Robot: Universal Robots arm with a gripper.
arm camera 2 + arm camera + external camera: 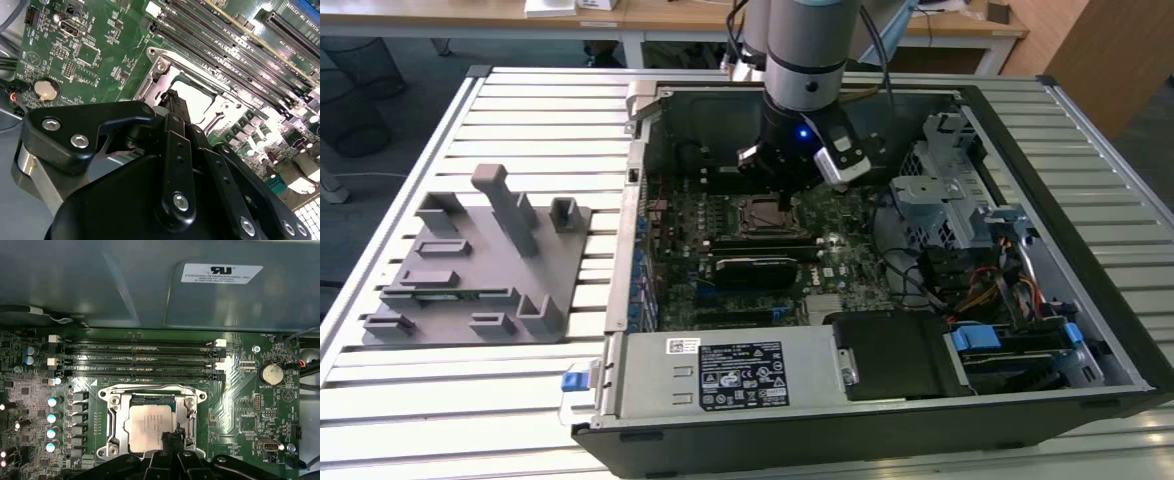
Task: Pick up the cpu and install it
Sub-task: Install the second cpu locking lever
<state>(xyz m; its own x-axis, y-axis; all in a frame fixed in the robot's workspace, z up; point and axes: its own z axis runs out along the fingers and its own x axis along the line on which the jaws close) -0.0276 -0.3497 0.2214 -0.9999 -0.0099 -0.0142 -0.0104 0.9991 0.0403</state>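
In the first wrist view the cpu [150, 426] lies inside the motherboard socket [152, 421], with the gripper [170, 439] pressed together at its five o'clock edge.

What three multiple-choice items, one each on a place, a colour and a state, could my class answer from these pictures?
1. Where does the cpu lie?
A. On the grey fixture
B. Inside the socket frame
C. On the slatted table

2. What colour is the motherboard?
A. Green
B. Red
C. White

3. In what state is the computer case?
A. Closed with a side panel
B. Standing upright
C. Lying flat with its inside exposed

Answers:
1. B: in the first wrist view the cpu sits within the socket frame, with the end effector right at it.
2. A: the motherboard is green around the socket.
3. C: in the exterior view the computer case lies on the table with its boards and cables uncovered.
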